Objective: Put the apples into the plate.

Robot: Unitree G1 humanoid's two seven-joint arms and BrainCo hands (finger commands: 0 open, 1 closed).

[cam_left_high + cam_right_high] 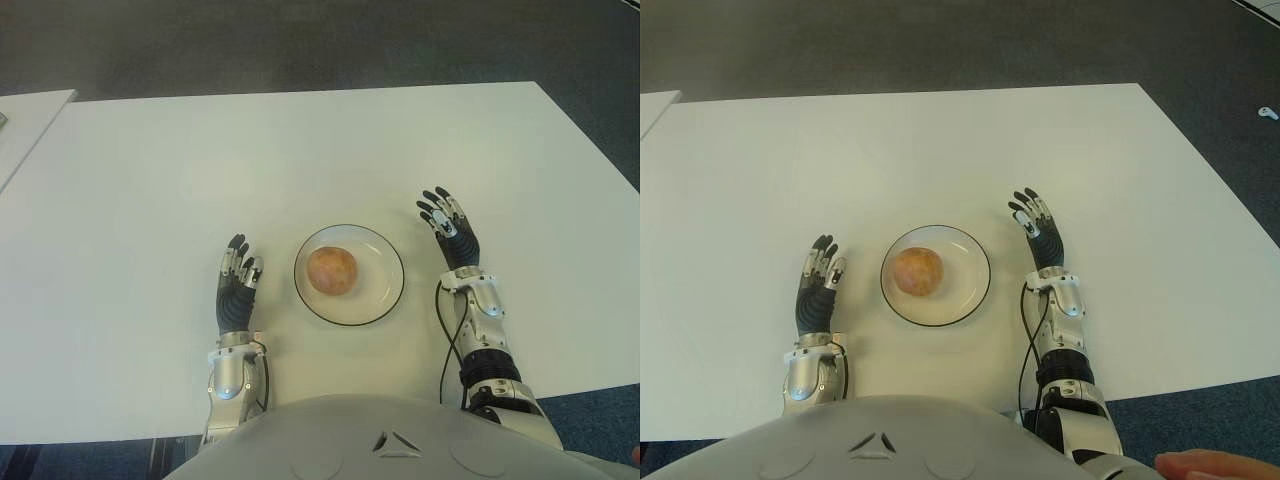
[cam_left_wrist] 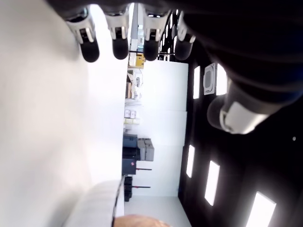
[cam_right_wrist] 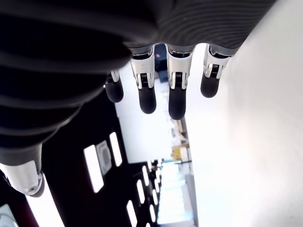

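Note:
One reddish-orange apple [image 1: 332, 270] lies in the middle of a white plate [image 1: 378, 300] with a dark rim, near the table's front edge. My left hand [image 1: 238, 272] shows just left of the plate, fingers stretched out and holding nothing. My right hand [image 1: 443, 218] shows just right of the plate, fingers also spread and empty. In the wrist views the straight fingertips [image 2: 120, 49] of the left hand and those [image 3: 147, 101] of the right hand have nothing between them. No other apple is in view.
The white table [image 1: 300, 150] stretches far behind the plate. A second white table's corner [image 1: 30, 110] shows at the far left. Dark carpet [image 1: 300, 40] lies beyond. A person's hand [image 1: 1215, 465] shows at the bottom right corner.

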